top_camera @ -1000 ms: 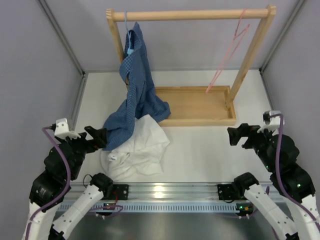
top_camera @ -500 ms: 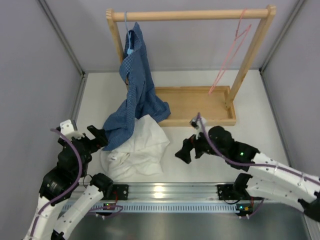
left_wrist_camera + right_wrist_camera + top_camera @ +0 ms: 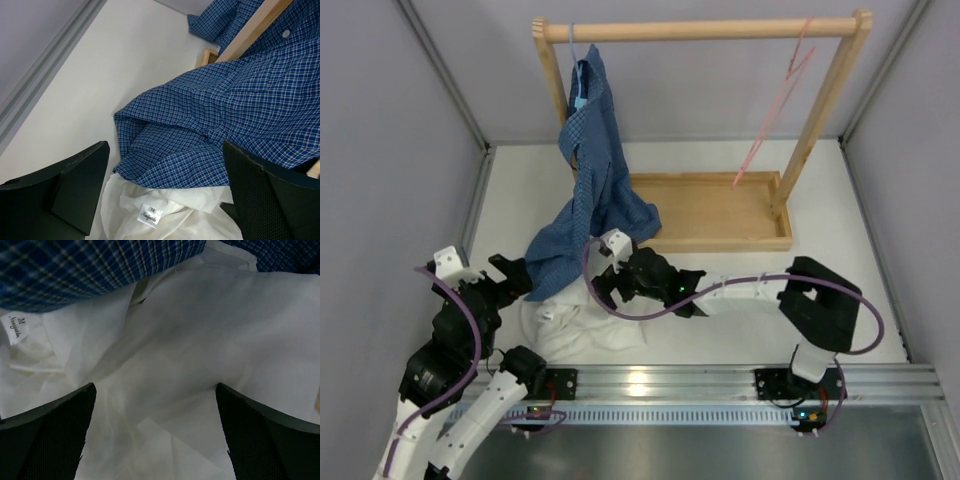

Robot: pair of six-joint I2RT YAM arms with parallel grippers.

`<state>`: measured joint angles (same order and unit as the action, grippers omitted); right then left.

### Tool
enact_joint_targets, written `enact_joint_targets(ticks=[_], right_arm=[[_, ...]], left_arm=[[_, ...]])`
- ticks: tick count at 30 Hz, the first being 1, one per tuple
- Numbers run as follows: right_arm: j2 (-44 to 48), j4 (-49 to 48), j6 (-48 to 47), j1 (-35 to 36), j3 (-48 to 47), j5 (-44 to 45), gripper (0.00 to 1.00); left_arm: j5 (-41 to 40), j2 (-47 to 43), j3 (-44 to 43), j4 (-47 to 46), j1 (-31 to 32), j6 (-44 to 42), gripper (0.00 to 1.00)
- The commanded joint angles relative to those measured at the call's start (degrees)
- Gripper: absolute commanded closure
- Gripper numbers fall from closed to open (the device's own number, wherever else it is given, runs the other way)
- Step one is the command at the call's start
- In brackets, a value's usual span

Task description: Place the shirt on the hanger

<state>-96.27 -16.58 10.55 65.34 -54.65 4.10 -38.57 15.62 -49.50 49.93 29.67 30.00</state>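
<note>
The white shirt lies crumpled on the table at the near left, its top edge tucked under a blue checked shirt. Its neck label shows in the left wrist view. The pink hanger hangs bare from the right end of the wooden rail. My right gripper reaches across from the right and hovers open just over the white cloth, nothing between its fingers. My left gripper stands open at the shirt's left edge, facing both shirts.
The blue checked shirt hangs from a light blue hanger at the rail's left end and drapes onto the table. The wooden rack stands on a tray base at the back. Grey walls close in both sides.
My right arm has swung from the table's right side across to the left and now sits over the white shirt. The left arm has shifted only slightly.
</note>
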Motion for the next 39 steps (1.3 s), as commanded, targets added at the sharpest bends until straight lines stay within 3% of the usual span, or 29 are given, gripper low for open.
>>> enact_joint_targets(ticks=[1,3,6,8,10,12,15,16,18,22,23,24,27,33,37,38,39], right_arm=[[-5.76,-10.84,-4.04,-0.30,-5.80,2.58,0.01],[-9.09,-11.54,-4.13,-0.92,-7.39,2.32,0.14],[-9.73,-15.40,-3.87,-0.92,-4.69,2.23,0.54],[-7.20,-19.17,-2.38,-0.83,-0.48,4.06,1.00],[0.00,-25.15,-0.89,-0.74,8.39,6.17,1.00],[9.11,-24.74,1.14,-0.83,15.06,11.00,1.00],[21.15,-11.33,2.81,-0.92,18.09,18.38,1.00],[24.08,-2.76,3.51,-1.18,18.44,20.23,1.00],[33.45,6.51,6.41,-3.63,18.62,22.96,1.00],[50.36,35.03,12.47,-14.06,17.30,25.77,1.00],[54.22,38.95,13.09,-15.84,15.73,26.83,1.00],[61.39,42.47,13.27,-17.69,14.76,27.71,1.00],[71.44,53.12,11.96,-22.44,8.18,31.49,1.00],[70.53,68.94,8.26,-23.24,-8.26,44.76,1.00],[69.73,71.42,6.69,-23.15,-14.15,50.67,0.99],[69.73,71.34,6.51,-23.07,-15.64,47.70,0.79],[69.20,71.16,6.07,-22.98,-15.75,44.45,0.48]], left_arm=[[0.68,-0.41,0.71,-3.96,-0.14,-0.73,0.02],[1.39,-0.32,0.89,-4.23,-0.14,-0.99,0.02],[2.09,-0.50,0.98,-4.58,-0.14,-1.26,0.02],[2.35,-0.94,1.15,-4.84,-0.23,-1.52,0.02],[2.62,-1.29,1.24,-5.02,-0.14,-1.61,0.02],[3.14,-1.99,1.24,-5.28,-0.23,-1.87,0.02],[11.20,-3.39,1.50,-8.61,-0.14,-5.64,0.02],[14.71,-3.66,1.85,-9.75,-0.14,-8.18,0.02],[24.30,-3.05,2.38,-12.66,-0.23,-9.95,0.02],[37.13,5.44,0.81,-15.21,-0.23,-9.26,0.02],[43.42,7.30,0.63,-16.26,-0.23,-8.91,0.02],[45.49,9.06,0.71,-17.31,-0.23,-8.21,0.02],[51.11,14.87,1.94,-22.15,-0.14,-5.66,0.02],[50.34,15.41,5.20,-26.47,0.47,-3.63,0.02],[50.52,15.93,6.86,-26.38,1.35,-2.40,0.02],[50.61,15.94,7.56,-26.29,1.70,-2.31,0.02],[50.35,16.11,7.92,-26.29,2.14,-2.31,0.02]])
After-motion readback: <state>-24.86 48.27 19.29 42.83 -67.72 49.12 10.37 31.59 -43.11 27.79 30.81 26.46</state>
